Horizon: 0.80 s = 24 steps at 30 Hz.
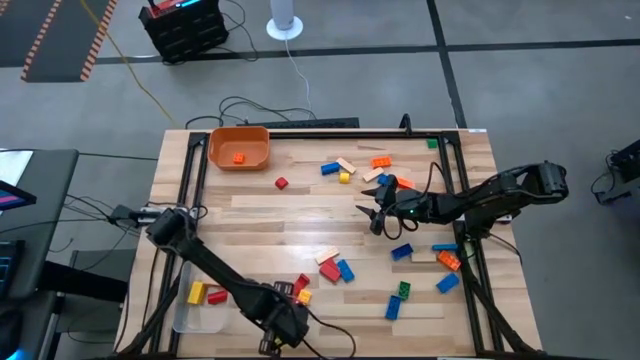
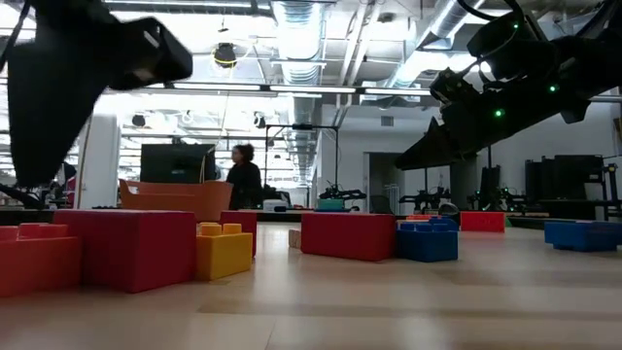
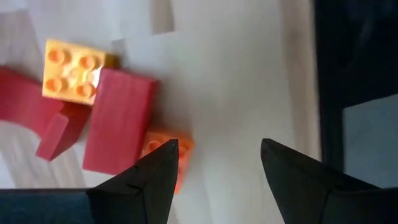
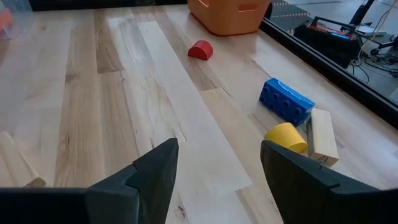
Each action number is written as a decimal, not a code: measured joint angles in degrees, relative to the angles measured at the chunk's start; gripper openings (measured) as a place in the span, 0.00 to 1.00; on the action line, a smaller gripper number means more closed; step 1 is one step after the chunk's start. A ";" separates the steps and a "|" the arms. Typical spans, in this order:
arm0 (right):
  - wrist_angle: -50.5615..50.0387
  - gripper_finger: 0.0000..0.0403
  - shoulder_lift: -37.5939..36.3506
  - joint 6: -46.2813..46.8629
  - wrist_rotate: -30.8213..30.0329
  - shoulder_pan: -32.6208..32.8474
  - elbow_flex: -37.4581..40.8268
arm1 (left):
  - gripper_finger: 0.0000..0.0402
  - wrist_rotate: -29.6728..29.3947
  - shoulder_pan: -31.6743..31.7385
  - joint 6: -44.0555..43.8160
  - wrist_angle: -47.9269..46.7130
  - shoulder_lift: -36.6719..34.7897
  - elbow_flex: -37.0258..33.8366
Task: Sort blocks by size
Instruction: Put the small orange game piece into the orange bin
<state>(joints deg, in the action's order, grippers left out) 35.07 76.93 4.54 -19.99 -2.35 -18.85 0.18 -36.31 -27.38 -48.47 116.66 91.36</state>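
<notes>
From above, the blocks (image 1: 345,268) lie scattered over the table (image 1: 300,210), most of them on the side away from the orange bin (image 1: 238,147): roughly twenty show loose on the wood, though some touch or overlap and the count may be off by a few. One orange block (image 1: 238,157) sits inside the bin, and one small red block (image 1: 282,183) lies just beside it on the table. At the table's opposite corner from the bin, along the same side, a clear tub (image 1: 200,305) holds two blocks, a yellow one (image 1: 196,292) and a red one (image 1: 216,296). The left end effector (image 3: 217,163) hangs over the near edge beside the tub, fingers apart and holding nothing; its wrist view shows four blocks close by, one yellow, two red and one orange (image 3: 163,148), the orange partly hidden under a finger. The right end effector (image 4: 219,163) hovers over mid-table, far from the bin, fingers apart and empty, with a blue block (image 4: 286,101), a yellow piece (image 4: 286,137) and a tan block (image 4: 324,138) ahead. In the low view a person (image 2: 243,177) stands beyond the table, and the front red block (image 2: 39,258) is cut off at the edge.
</notes>
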 joint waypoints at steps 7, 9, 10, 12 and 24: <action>-0.05 0.64 0.00 0.00 -0.01 -0.02 0.00 | 0.55 0.26 2.48 0.61 1.69 1.87 -0.09; 0.03 0.64 0.00 0.04 0.00 -0.02 0.00 | 0.55 -0.50 3.23 0.57 1.46 2.37 -0.09; -0.11 0.64 0.00 0.04 -0.02 -0.02 0.00 | 0.55 -0.90 3.52 0.25 1.13 2.42 -0.09; -0.04 0.64 0.00 0.12 0.00 -0.02 0.00 | 0.55 -2.07 4.22 -0.17 -0.48 2.49 -0.14; -0.17 0.64 0.00 -0.07 0.00 -0.07 0.00 | 0.55 1.16 5.06 2.17 -3.92 2.14 0.99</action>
<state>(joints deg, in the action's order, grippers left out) 34.89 76.93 4.47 -19.99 -2.42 -18.85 1.34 -31.25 -25.21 -52.40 118.80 92.35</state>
